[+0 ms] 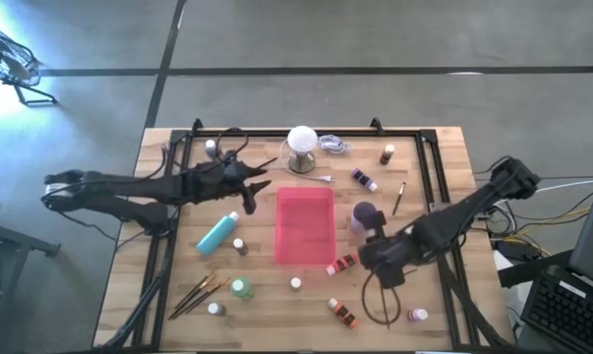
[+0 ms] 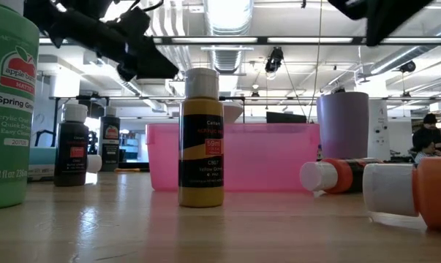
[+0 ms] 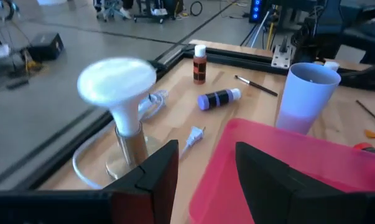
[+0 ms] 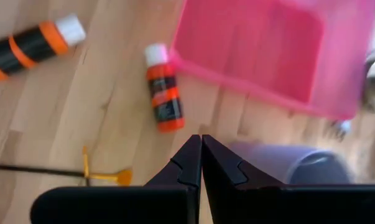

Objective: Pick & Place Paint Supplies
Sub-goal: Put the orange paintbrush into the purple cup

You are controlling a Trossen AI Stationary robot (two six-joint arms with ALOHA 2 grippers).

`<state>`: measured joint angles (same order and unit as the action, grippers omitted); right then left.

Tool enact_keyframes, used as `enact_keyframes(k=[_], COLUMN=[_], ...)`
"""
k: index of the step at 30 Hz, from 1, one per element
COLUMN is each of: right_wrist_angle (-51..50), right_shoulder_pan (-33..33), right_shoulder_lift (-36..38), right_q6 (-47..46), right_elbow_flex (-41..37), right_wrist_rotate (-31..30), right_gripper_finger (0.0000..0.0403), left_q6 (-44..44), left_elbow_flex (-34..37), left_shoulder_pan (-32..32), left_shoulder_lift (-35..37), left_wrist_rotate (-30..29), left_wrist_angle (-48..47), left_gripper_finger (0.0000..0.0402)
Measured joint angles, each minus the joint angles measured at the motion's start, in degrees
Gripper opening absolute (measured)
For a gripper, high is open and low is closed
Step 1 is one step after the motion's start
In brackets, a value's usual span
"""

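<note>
Right gripper (image 1: 375, 258) shut, empty; orange bottle (image 1: 342, 264) lies just left of it, long axis left-right. Left gripper (image 1: 260, 183) half open, empty.

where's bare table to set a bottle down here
Free: the pink tray's floor is bare, and so is the wood between the teal bottle and the frame's left rail. Crowded: the near strip with the brushes and green bottle, and right of the tray, around the lilac cup.
</note>
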<state>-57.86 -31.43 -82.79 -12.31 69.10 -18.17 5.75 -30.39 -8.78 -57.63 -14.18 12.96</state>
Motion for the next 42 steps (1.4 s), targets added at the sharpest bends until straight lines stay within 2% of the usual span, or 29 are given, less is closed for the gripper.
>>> enact_keyframes(k=[7,12,19,28,36,42], right_wrist_angle=[4.0,9.4,9.3,9.6,18.4,21.0], right_shoulder_pan=[-3.2,-3.5,-4.1,-5.6,-8.1,-8.1], right_shoulder_lift=[-2.5,-2.5,-2.0,-2.0,-2.0,-2.0], right_q6=[-7.4,-8.1,-14.2,-22.3,-24.2,-24.4], right_elbow_flex=[-4.4,-8.2,-9.5,-11.6,-14.1,-16.0], right_wrist_rotate=[-0.2,-0.2,0.7,8.1,8.3,8.1], right_gripper_finger=[0.0008,0.0013,0.0068,0.0139,0.0166,0.0176], left_q6=[4.9,8.5,10.6,9.1,9.0,9.0], left_elbow_flex=[3.1,5.4,6.8,6.7,6.6,6.6], left_shoulder_pan=[0.2,0.4,0.8,0.8,0.8,0.8], left_shoulder_lift=[1.6,1.5,1.5,1.5,1.5,1.5], left_wrist_rotate=[0.3,4.0,6.0,6.0,6.0,6.0], left_wrist_angle=[0.4,0.1,0.2,0.5,0.4,0.4], left_gripper_finger=[0.0165,0.0165,0.0165,0.0165,0.0165,0.0165])
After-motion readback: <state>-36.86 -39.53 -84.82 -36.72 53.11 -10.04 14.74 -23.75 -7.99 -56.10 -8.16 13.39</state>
